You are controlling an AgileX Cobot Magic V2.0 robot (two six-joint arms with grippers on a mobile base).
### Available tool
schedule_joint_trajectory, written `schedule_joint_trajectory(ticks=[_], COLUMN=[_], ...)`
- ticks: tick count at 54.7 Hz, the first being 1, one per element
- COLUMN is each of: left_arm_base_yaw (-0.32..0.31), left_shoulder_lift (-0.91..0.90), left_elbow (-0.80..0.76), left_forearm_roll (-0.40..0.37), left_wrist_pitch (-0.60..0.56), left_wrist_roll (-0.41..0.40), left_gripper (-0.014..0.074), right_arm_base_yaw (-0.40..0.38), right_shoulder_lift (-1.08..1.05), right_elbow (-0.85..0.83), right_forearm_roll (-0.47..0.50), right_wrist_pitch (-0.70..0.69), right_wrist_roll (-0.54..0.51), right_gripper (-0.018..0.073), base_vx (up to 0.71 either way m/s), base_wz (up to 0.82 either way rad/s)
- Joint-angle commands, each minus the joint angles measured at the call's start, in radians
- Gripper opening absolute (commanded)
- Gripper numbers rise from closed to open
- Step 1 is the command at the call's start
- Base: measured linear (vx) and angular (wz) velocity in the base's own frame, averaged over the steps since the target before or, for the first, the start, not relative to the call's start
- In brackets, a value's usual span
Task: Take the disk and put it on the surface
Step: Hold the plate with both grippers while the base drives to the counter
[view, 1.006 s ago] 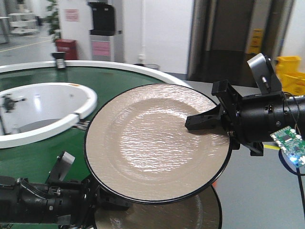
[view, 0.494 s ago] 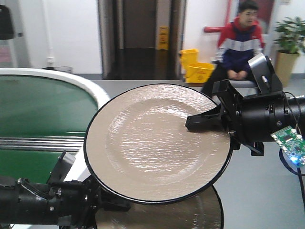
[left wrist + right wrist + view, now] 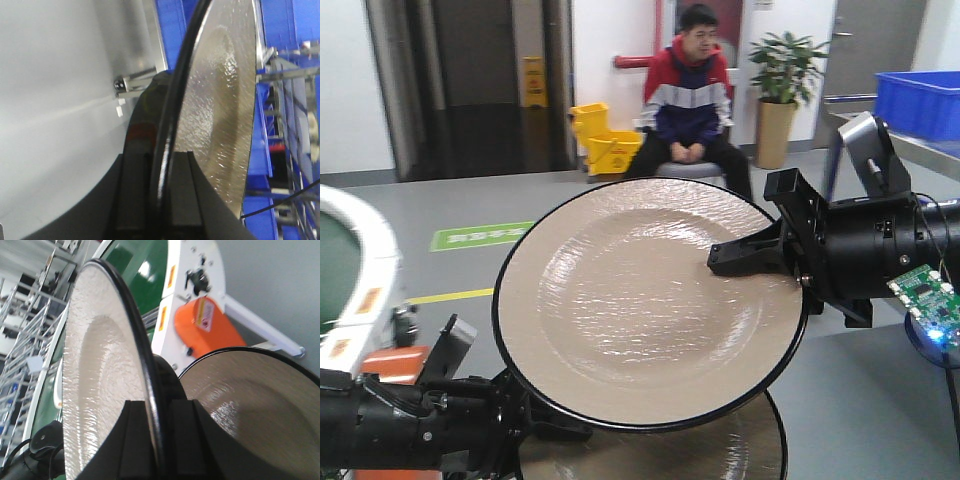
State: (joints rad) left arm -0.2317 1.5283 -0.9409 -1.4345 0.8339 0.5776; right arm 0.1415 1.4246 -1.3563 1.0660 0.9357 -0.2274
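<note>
The disk, a big beige plate with a thin black rim, hangs in the air tilted to face the front view. My right gripper is shut on its right rim, and the right wrist view shows that rim pinched between the jaws of the right gripper. A second, similar plate lies lower, behind the first one. My left gripper reaches in from the lower left. In its wrist view the left gripper is shut on a black plate rim, apparently the lower plate's. The surface is out of view.
A person sits ahead beside a yellow mop bucket and a potted plant. A blue bin stands on a metal bench at the right. The conveyor's white edge is at the far left, with an orange part below it.
The whole background has swept leftward: the green conveyor has slid out at the left and the seated person is now central. Both grippers and both plates keep their places in the view.
</note>
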Motion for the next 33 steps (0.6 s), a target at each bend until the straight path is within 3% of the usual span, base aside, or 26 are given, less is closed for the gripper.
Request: schedule_joint_trajectory(ticks=[1, 33], left_arm_base_yaw=[-0.005, -0.005], left_shoulder_lift=[-0.047, -0.047], left_elbow=[-0.025, -0.025], left_forearm_roll=[-0.113, -0.113], left_wrist_pitch=[0.047, 0.047], left_wrist_roll=[-0.01, -0.01], left_gripper=[0.0001, 0.0001], right_arm_base_yaw=[-0.003, -0.003], right_shoulder_lift=[-0.04, -0.04], right_elbow=[-0.041, -0.041], right_forearm_roll=[0.109, 0.109], right_wrist_pitch=[-0.044, -0.044], right_wrist_roll=[-0.002, -0.002], right_gripper=[-0.0008, -0.0008], base_vx=[0.18, 0.25], base_wz=[-0.48, -0.32])
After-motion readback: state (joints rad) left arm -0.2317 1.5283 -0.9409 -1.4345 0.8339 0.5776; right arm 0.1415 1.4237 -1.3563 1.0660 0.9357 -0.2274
